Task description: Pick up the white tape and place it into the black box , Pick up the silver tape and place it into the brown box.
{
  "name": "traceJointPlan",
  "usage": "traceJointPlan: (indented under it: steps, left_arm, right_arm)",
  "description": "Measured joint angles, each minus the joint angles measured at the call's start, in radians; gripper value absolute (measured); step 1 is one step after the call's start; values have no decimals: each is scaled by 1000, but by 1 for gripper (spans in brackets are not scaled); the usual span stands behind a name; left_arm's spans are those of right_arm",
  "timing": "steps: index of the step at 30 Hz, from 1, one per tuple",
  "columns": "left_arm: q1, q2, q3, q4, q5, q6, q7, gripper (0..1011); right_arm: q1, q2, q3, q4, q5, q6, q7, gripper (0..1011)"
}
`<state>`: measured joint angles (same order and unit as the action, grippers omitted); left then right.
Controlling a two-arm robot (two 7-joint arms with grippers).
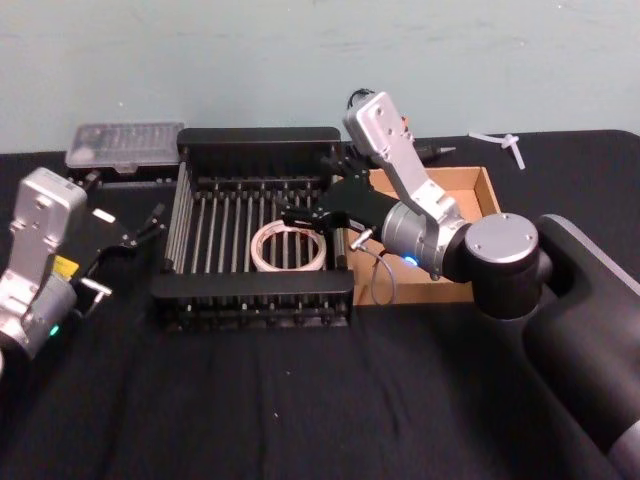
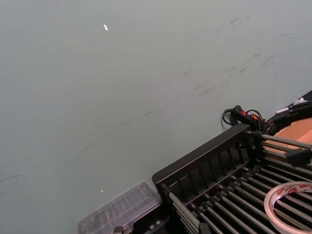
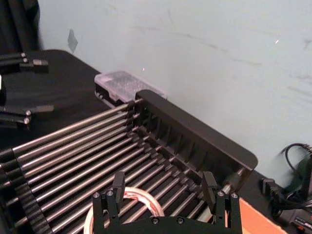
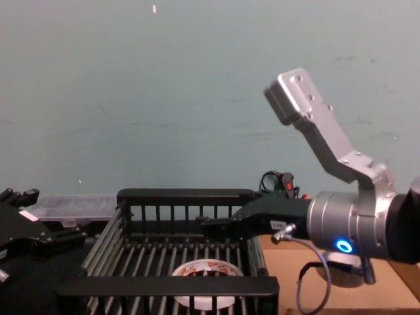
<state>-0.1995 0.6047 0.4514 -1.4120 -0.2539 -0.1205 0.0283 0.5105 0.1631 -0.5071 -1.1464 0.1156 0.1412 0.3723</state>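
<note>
The white tape (image 1: 256,248) lies flat on the bars inside the black box (image 1: 250,290), toward its right front; it is also seen as the white tape (image 3: 142,197) and the white tape (image 4: 203,269). My right gripper (image 1: 312,195) hovers just above the tape, open with nothing between its fingers (image 3: 118,183). The brown box (image 1: 470,190) adjoins the crate's right side. A grey rounded shape (image 4: 341,270) under my right wrist may be the silver tape; I cannot tell. My left gripper (image 1: 140,230) rests open to the left of the crate.
A clear plastic case (image 1: 125,145) lies behind the crate's left corner. A black cable bundle with red marks (image 4: 282,180) sits behind the crate. White bits (image 1: 500,142) lie at the back right. A pale wall is close behind the table.
</note>
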Motion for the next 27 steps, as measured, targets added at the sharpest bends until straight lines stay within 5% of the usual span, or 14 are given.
traceJointPlan:
  steps: [11, 27]
  left_arm:
    - [0, 0, 0, 0, 0, 0, 0, 1001]
    - [0, 0, 0, 0, 0, 0, 0, 1001]
  right_arm:
    - [-61, 37, 70, -119, 36, -11, -7, 1002]
    - [-196, 143, 215, -288, 117, -46, -42, 1002]
